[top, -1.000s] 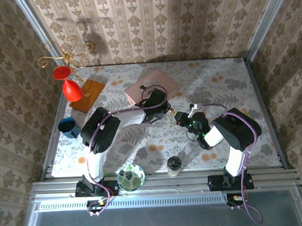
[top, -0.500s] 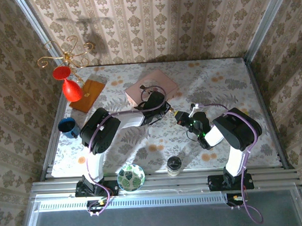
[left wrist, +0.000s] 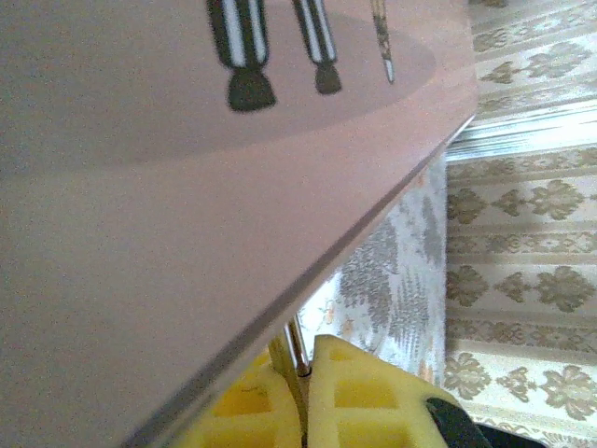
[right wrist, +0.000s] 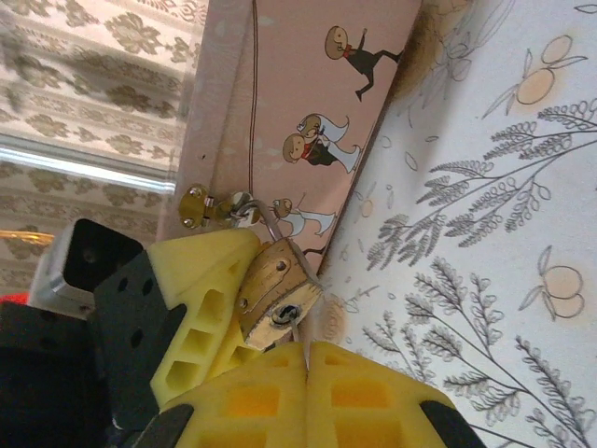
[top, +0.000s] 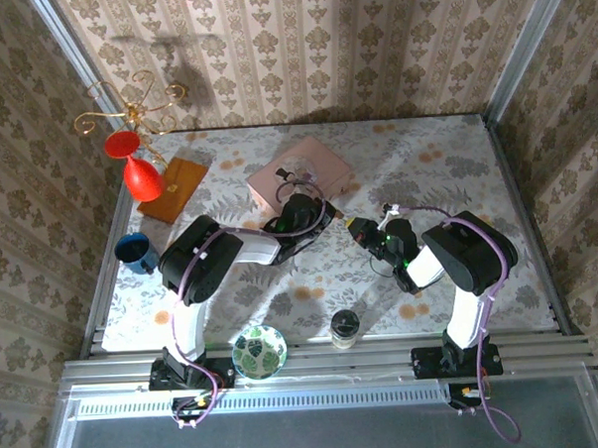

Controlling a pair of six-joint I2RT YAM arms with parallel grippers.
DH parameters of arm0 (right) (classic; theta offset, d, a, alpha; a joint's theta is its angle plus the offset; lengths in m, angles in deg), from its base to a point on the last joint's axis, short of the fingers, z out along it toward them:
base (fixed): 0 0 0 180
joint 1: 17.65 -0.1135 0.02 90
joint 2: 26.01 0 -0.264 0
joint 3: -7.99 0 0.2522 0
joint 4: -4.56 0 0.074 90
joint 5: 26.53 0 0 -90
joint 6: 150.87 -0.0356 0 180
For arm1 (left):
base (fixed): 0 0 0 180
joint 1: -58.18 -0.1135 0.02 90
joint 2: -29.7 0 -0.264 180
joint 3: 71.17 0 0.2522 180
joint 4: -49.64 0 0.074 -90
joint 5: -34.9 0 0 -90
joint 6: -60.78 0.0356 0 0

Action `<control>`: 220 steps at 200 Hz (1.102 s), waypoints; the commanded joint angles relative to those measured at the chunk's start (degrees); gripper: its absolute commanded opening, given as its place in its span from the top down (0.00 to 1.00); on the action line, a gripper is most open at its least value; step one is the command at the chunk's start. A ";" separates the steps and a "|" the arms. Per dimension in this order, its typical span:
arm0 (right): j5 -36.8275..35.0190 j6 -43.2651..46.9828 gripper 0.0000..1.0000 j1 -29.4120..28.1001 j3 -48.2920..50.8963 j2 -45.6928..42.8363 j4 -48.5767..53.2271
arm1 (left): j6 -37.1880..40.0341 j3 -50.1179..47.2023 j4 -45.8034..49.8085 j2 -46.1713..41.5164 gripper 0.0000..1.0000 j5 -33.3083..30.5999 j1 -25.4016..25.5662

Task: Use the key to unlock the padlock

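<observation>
The small brass padlock [right wrist: 273,287] hangs by its shackle from the gold hasp [right wrist: 196,207] on the side of the pink box [right wrist: 308,93]. My left gripper [left wrist: 303,359] is shut on the padlock [left wrist: 283,358], its yellow fingers [right wrist: 191,280] pressed against the lock's body. My right gripper [right wrist: 306,350] is shut on the thin silver key [right wrist: 298,331], whose tip sits in the keyhole on the lock's underside. From above, both grippers meet at the box's near right corner: the left gripper [top: 327,221] and the right gripper [top: 360,228].
The pink box [top: 302,167] lies mid-table. A wooden board [top: 173,188] and a gold stand with a red goblet [top: 127,142] are at the back left. A blue cup [top: 136,251] sits at the left edge; a patterned bowl [top: 259,351] and a jar [top: 344,326] stand near the front.
My left wrist has shifted a little toward the near left and the pink box has barely moved. The right gripper has barely moved.
</observation>
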 commanded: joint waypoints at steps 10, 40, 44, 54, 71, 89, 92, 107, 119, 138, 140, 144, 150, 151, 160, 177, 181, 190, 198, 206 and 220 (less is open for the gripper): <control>-0.64 -5.16 1.00 1.01 -0.11 -2.40 -1.94 | -5.89 -1.60 -17.58 2.71 1.00 9.71 0.12; -1.01 -7.04 1.00 1.75 0.99 -4.52 -1.88 | -5.94 -2.28 -20.26 3.09 1.00 10.11 0.06; -1.14 -7.48 1.00 1.97 1.22 -4.70 -1.91 | -6.03 -2.36 -20.74 3.27 1.00 10.11 0.11; -0.89 -8.40 1.00 2.53 1.47 -4.98 -1.90 | -6.54 -2.52 -21.49 3.65 1.00 10.11 0.11; -0.51 -10.18 1.00 2.91 1.58 -5.16 -1.94 | -6.79 -2.49 -22.77 4.18 1.00 10.20 0.17; -0.75 -12.09 1.00 3.05 1.75 -4.99 -2.04 | -7.01 -2.26 -23.42 4.45 1.00 10.20 0.18; -0.83 -12.29 1.00 3.06 1.82 -4.99 -2.11 | -7.02 -2.21 -23.43 4.47 1.00 10.20 0.20; -1.02 -12.61 1.00 3.06 1.76 -5.27 -2.22 | -7.10 -2.08 -23.43 4.47 1.00 10.11 0.17; -1.24 -12.69 1.00 3.05 1.67 -5.45 -2.22 | -7.25 -1.95 -23.26 4.60 1.00 10.11 0.21; -1.65 -12.85 1.00 3.23 1.51 -5.69 -2.22 | -7.88 -1.79 -23.25 4.93 1.00 10.02 0.14; -1.65 -12.88 1.00 3.23 1.50 -5.69 -2.22 | -7.91 -1.77 -23.25 5.02 1.00 10.02 0.15; -1.58 -12.87 1.00 3.22 1.45 -5.69 -2.18 | -8.17 -1.82 -23.25 5.08 1.00 9.95 0.19; -1.56 -12.71 1.00 3.30 1.41 -5.73 -2.13 | -8.52 -1.94 -23.19 5.19 1.00 9.78 0.25; -1.56 -12.66 1.00 3.31 1.41 -5.71 -2.13 | -8.57 -1.94 -23.18 5.23 1.00 9.72 0.27; -1.64 -12.37 1.00 3.32 1.49 -5.87 -2.05 | -9.30 -2.15 -22.87 5.55 1.00 9.50 0.27; -2.26 -11.98 1.00 3.32 2.08 -5.96 -1.62 | -10.29 -2.50 -20.31 5.70 1.00 9.23 0.25; -2.47 -12.13 1.00 3.31 2.30 -5.88 -1.56 | -10.31 -2.51 -19.48 5.70 1.00 9.15 0.25; -2.91 -12.44 1.00 3.39 2.80 -5.36 -1.20 | -9.70 -2.63 -17.60 5.61 1.00 8.85 0.32; -3.22 -13.01 1.00 3.39 3.19 -4.78 -0.91 | -8.85 -2.72 -16.09 5.52 1.00 8.31 0.41; -3.32 -13.46 1.00 3.41 3.54 -3.99 -0.86 | -7.79 -2.76 -14.43 5.52 1.00 7.71 0.51; -3.10 -14.16 1.00 3.41 4.07 -2.64 -0.80 | -6.19 -2.97 -11.61 5.52 1.00 6.87 0.62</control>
